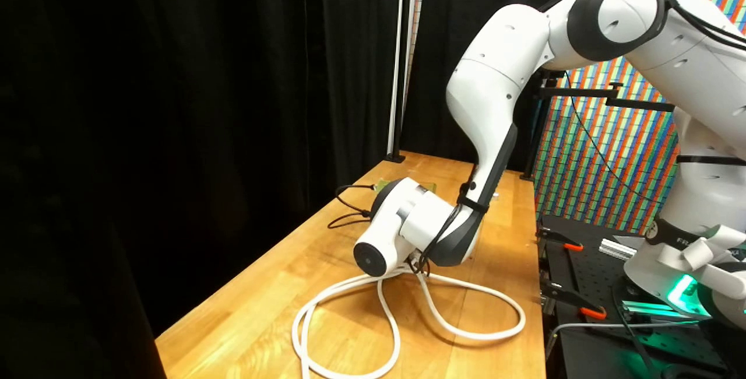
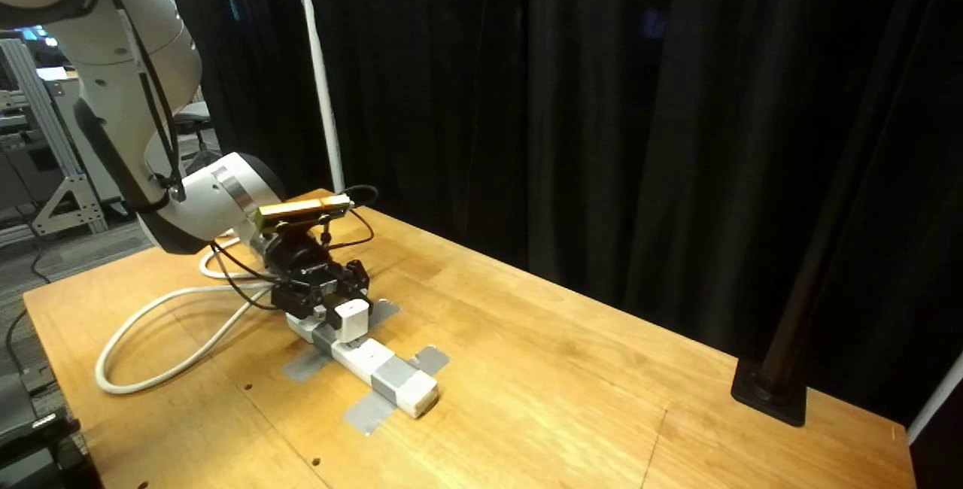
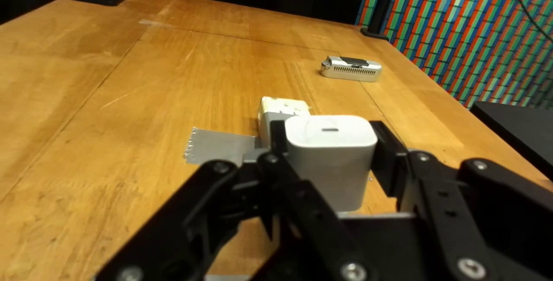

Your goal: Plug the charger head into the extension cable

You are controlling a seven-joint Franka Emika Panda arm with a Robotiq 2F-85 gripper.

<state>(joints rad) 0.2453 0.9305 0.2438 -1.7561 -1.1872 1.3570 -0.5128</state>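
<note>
The charger head [image 3: 330,132], a white block with a small slot on top, stands upright between the black fingers [image 3: 389,153] in the wrist view. My gripper [image 3: 332,155] is shut on it, a pad at each side. In an exterior view the charger head [image 2: 352,321] sits directly above the taped-down white socket block [image 2: 369,357] of the extension cable. Its underside is close to the block; whether it touches or its prongs are in, I cannot tell. The extension cable's white cord [image 1: 484,336] lies in big loops behind the gripper.
Grey tape [image 2: 371,413] fixes the socket block to the wooden table [image 2: 527,369]. A small metal-and-dark item [image 3: 351,69] lies farther along the table. A black post base [image 2: 769,399] stands near the table's curtain side.
</note>
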